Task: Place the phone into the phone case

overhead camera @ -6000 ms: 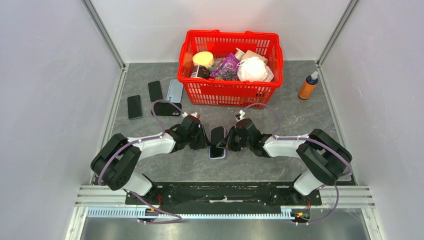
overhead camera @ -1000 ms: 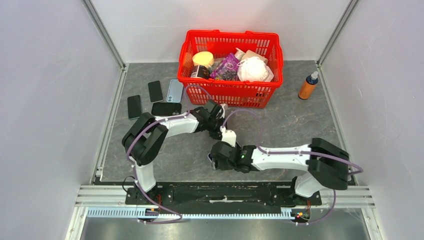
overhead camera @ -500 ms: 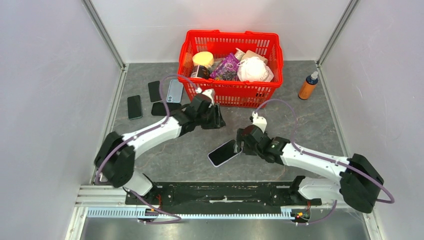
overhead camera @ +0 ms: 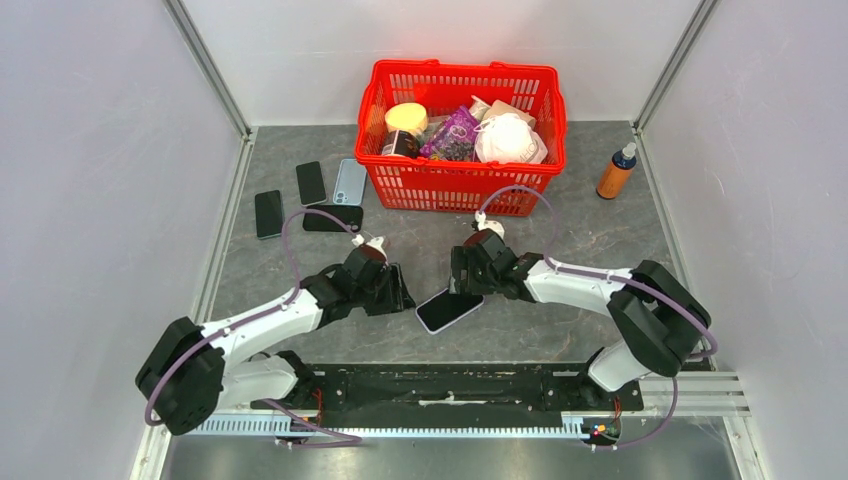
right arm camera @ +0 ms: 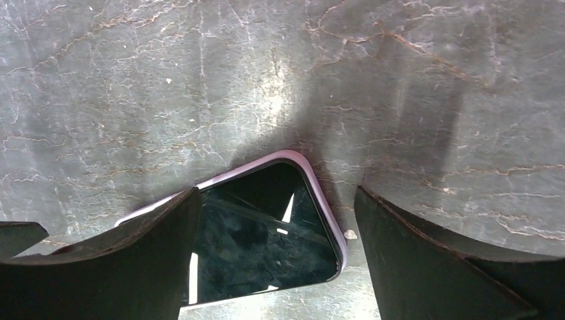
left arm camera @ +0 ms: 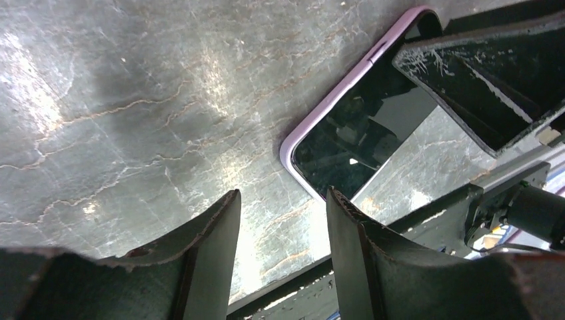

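The phone (overhead camera: 450, 310) lies flat on the table with its dark screen up, seated in the lilac phone case (left arm camera: 286, 145). My left gripper (overhead camera: 403, 293) hovers just left of it, open, with nothing between its fingers (left arm camera: 281, 193). My right gripper (overhead camera: 463, 283) is over the phone's far end, open wide. In the right wrist view the cased phone's corner (right arm camera: 260, 233) shows between the spread fingers (right arm camera: 276, 190), and the lilac rim (right arm camera: 286, 155) is clear of only the right finger. One right finger (left arm camera: 480, 87) overlaps the phone in the left wrist view.
A red basket (overhead camera: 455, 190) full of goods stands at the back centre. Several dark phones and a pale case (overhead camera: 350, 181) lie at the back left. An orange bottle (overhead camera: 616, 172) is at the back right. The base rail (overhead camera: 450, 385) runs along the near edge.
Both grippers have opened wider. The left arm swung from near the basket down to the phone's left side. The right gripper shifted to the phone's far end. The phone lies still.
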